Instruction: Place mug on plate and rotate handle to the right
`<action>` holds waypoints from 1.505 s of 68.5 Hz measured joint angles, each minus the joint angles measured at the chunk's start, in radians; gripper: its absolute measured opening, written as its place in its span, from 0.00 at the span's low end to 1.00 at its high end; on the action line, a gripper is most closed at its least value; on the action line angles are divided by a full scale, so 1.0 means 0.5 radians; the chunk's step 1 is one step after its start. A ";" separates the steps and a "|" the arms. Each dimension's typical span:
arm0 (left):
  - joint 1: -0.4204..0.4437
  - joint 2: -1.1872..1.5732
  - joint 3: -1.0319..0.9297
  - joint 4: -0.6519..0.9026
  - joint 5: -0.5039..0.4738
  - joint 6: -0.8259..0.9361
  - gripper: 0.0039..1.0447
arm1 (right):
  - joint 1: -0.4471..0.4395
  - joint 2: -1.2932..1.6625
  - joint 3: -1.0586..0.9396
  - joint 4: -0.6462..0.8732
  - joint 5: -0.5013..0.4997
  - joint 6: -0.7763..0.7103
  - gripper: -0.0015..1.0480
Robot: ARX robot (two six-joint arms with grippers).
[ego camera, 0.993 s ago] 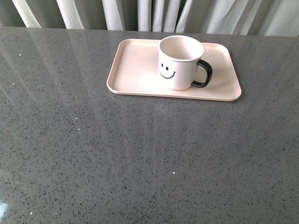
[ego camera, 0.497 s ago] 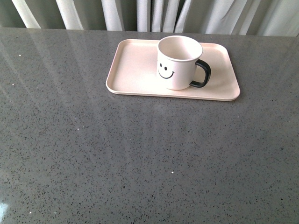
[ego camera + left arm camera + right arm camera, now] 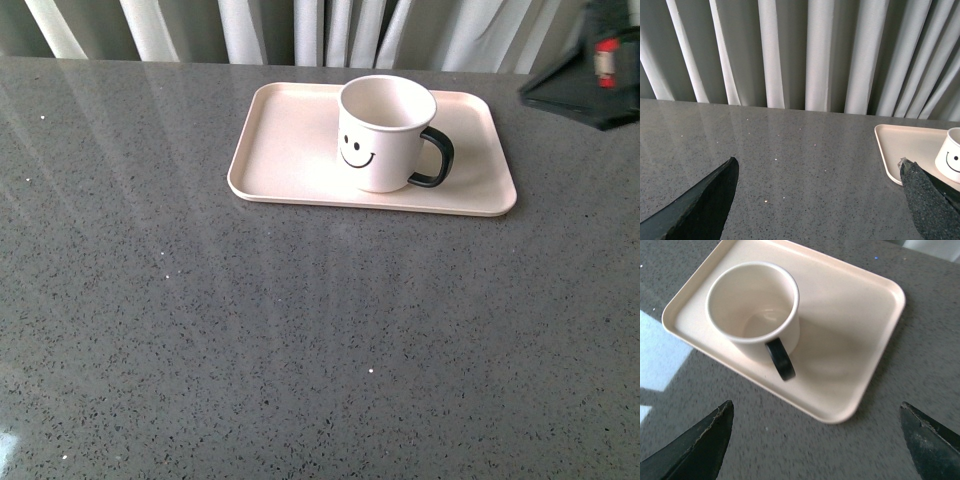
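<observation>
The white mug (image 3: 385, 135) with a black smiley face stands upright on the pale pink plate (image 3: 290, 140), right of the plate's middle. Its black handle (image 3: 436, 158) points to the right. In the right wrist view the mug (image 3: 752, 315) is seen from above, empty, with the handle (image 3: 781, 360) toward the camera and the plate (image 3: 855, 315) under it. My right gripper (image 3: 816, 404) hangs open above the plate's edge, holding nothing. My left gripper (image 3: 817, 161) is open over bare table, left of the plate (image 3: 900, 145) and mug (image 3: 952, 157).
The grey speckled table (image 3: 300, 330) runs back to pale curtains (image 3: 330, 30). A dark blurred part of my right arm (image 3: 585, 85) with a red mark shows at the far right, above and behind the plate's right end.
A dark part of my right arm has come into the front view at the upper right. The mug and plate stay where they were.
</observation>
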 joint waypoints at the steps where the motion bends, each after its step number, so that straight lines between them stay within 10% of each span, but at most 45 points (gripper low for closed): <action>1: 0.000 0.000 0.000 0.000 0.000 0.000 0.91 | 0.010 0.032 0.031 -0.005 0.004 0.011 0.91; 57: 0.000 0.000 0.000 0.000 0.000 0.000 0.91 | 0.269 1.071 1.186 -0.450 0.199 0.625 0.91; 103: 0.000 0.000 0.000 0.000 0.000 0.000 0.91 | 0.249 1.144 1.277 -0.548 0.217 0.700 0.02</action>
